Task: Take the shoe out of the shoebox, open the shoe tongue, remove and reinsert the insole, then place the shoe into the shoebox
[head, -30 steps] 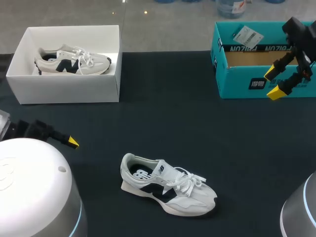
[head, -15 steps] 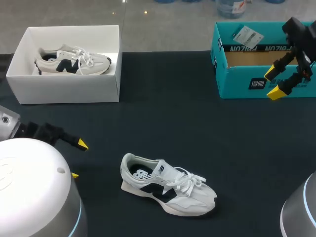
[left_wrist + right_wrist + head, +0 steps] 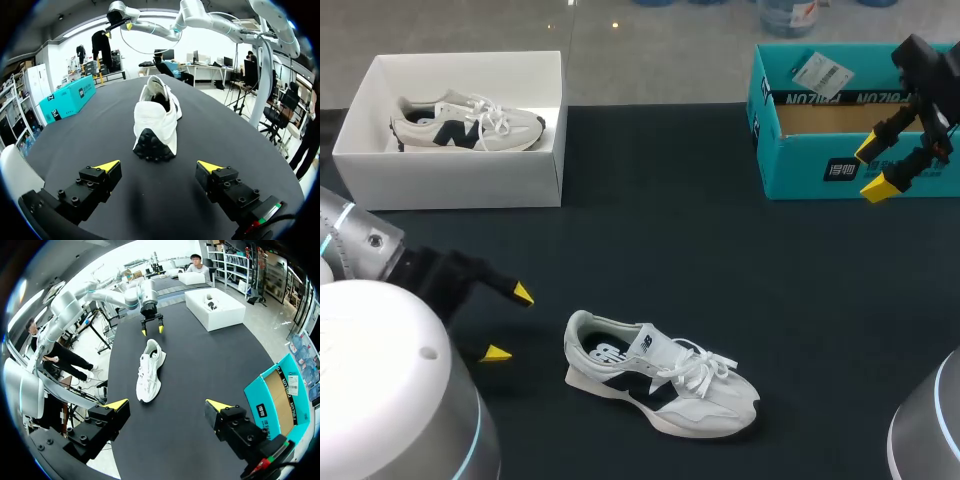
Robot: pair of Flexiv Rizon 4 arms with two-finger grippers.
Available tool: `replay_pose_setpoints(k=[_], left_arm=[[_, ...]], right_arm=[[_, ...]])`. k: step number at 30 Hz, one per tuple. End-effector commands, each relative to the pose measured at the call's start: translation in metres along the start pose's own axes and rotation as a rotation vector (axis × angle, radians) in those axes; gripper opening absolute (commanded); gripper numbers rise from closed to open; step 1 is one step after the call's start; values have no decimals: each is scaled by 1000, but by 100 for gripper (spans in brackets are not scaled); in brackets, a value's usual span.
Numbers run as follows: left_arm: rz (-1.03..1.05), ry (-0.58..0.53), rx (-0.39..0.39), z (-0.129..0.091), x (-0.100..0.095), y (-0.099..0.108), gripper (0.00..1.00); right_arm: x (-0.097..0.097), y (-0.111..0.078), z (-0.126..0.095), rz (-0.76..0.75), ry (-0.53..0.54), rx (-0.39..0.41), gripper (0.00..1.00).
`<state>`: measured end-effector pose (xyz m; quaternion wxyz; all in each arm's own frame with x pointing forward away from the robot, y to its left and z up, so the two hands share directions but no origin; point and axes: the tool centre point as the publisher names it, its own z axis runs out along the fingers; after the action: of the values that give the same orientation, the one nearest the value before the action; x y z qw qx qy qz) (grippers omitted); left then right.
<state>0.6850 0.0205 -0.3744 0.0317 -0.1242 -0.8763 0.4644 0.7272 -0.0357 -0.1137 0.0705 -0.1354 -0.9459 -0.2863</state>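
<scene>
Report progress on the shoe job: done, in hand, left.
Done: the shoe lies on the table, out of its box. In hand: the left tool, open and empty, sits by the shoe's heel; the right tool hangs open at the teal shoebox. Left, by the looks: open the tongue, pull and refit the insole, box the shoe; laces look tied.

Pale lettering is being shown upside down along the far inner side of the teal shoebox (image 3: 800, 180) at the far right, and it is not being read off. A small dark label (image 3: 840, 168) with pale characters is being carried on its near wall, and a white barcode tag (image 3: 817, 70) on its far rim. Pale print, too small to be made out, is being displayed on the insole (image 3: 605, 352) of the sneaker (image 3: 705, 400) lying near the middle.
</scene>
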Motion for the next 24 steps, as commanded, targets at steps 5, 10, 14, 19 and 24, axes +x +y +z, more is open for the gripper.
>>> replay_pose_setpoints(k=[5,10,14,19,24], left_arm=[[27,26,28,31,-13,1,100],[43,34,37,40,-17,-6,100],[57,48,45,46,-19,-13,100],[68,73,43,56,-18,-18,100],[71,100,37,69,-14,-20,100]], right_arm=[[-1,1,1,0,1,3,100],[-1,1,1,0,1,3,100],[-1,1,1,0,1,3,100],[-1,1,1,0,1,3,100],[-1,1,1,0,1,3,100]])
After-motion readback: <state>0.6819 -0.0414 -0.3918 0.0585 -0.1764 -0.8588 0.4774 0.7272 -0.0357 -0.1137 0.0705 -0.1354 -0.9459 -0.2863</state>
